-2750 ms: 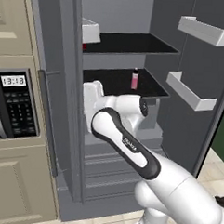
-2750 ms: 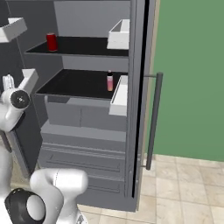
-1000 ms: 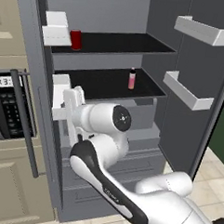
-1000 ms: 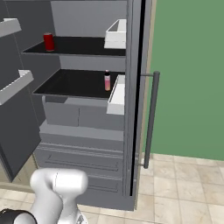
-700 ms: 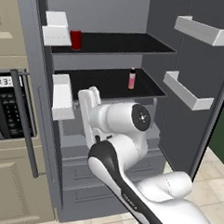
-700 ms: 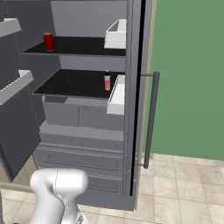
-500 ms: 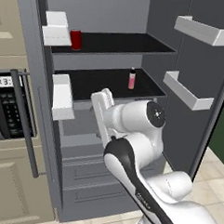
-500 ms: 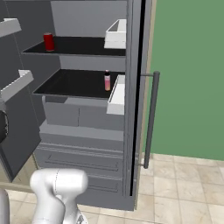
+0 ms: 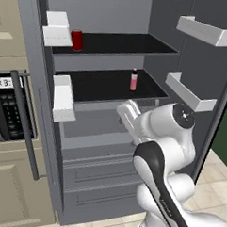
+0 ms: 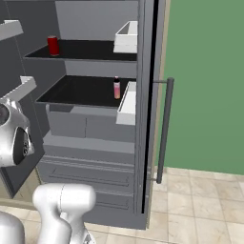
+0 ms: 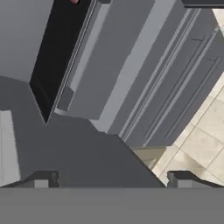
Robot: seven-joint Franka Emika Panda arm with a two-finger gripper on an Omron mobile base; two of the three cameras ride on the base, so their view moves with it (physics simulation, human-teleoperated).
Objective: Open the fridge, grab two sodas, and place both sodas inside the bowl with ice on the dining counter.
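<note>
Beige tiled floor [image 10: 200, 205] below open fridge [image 9: 111, 101]; green wall [image 10: 205, 71].

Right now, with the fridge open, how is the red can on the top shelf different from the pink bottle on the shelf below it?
The red can is wider and squat; the pink bottle is slim and narrow. The can is deep red with a dark top, the bottle pale pink with a dark cap. The can stands at the left end of the upper shelf, the bottle toward the right of the lower shelf. Both stand upright.
</note>
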